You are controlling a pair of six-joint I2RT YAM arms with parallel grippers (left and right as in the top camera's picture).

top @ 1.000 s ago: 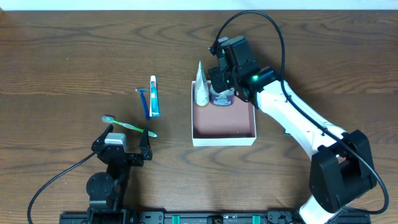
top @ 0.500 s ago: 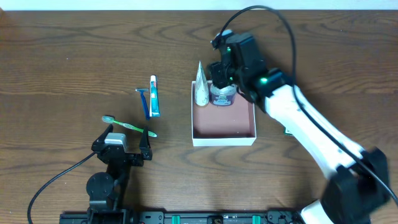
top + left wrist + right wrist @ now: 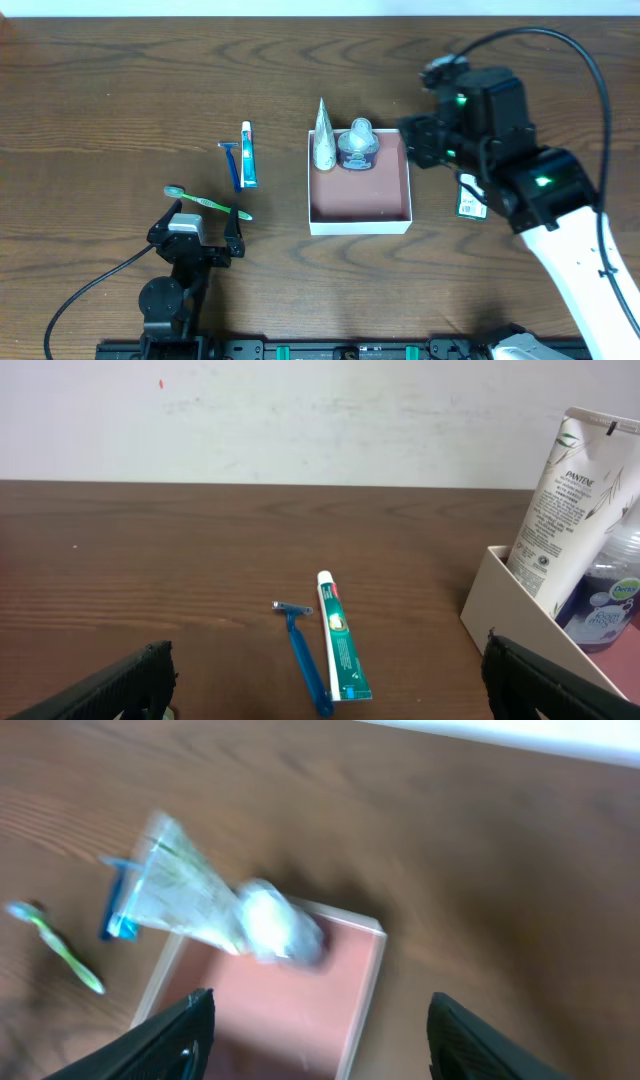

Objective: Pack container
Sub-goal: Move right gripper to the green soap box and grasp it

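- Your left end effector (image 3: 197, 232) stands wide and empty. The toothbrush (image 3: 207, 204) just ahead of it lies flat, so a shallow pinch could skid it along the counter (image 3: 100, 120).
- Farther ahead, the razor (image 3: 233, 162) and toothpaste (image 3: 248, 155) lie side by side, and grabbing one may drag the other.
- The container (image 3: 360, 228) sits just left of your right end effector (image 3: 320, 1020), which is also wide and empty. A low pass could shove its wall or topple the tube (image 3: 323, 140) and bottle (image 3: 357, 145) standing inside.

The wooden table (image 3: 120, 90) bears the container (image 3: 360, 227), razor (image 3: 234, 163), toothpaste tube (image 3: 248, 155) and toothbrush (image 3: 207, 203).
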